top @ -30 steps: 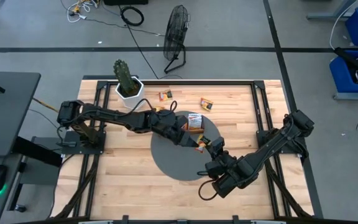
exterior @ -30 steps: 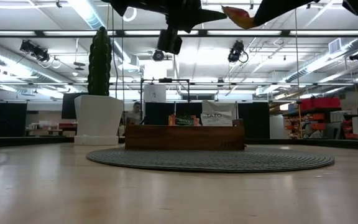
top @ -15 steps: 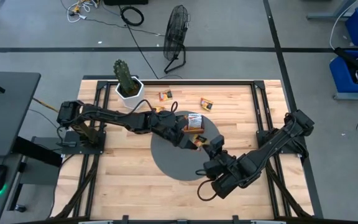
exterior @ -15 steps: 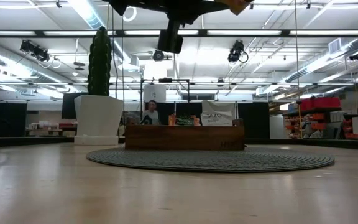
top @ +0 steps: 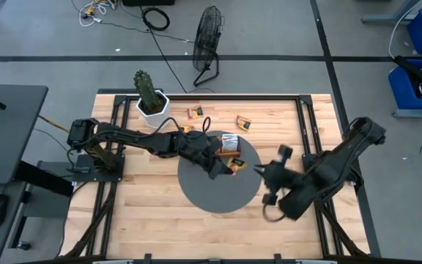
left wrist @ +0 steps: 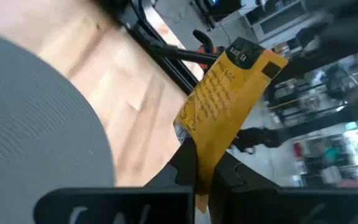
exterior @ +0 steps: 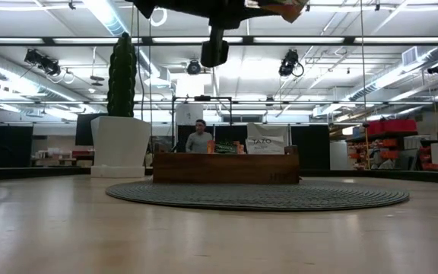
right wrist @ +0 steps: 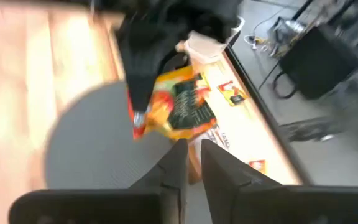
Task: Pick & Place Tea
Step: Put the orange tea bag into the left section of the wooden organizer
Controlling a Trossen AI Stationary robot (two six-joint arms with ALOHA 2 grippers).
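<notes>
while raised over the grey mat [top: 204,192], left gripper [left wrist: 205,163] pinching an orange tea sachet [left wrist: 229,93]; right gripper [right wrist: 192,157] slightly parted, holding nothing, near.

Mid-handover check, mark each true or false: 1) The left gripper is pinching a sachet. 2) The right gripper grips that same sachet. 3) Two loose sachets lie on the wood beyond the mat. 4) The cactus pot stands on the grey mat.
1) True: the left gripper is shut on the yellow-orange sachet.
2) False: the right gripper is clear of it.
3) True: two loose sachets lie there.
4) False: the cactus pot stands on bare wood, off the grey mat.
</notes>
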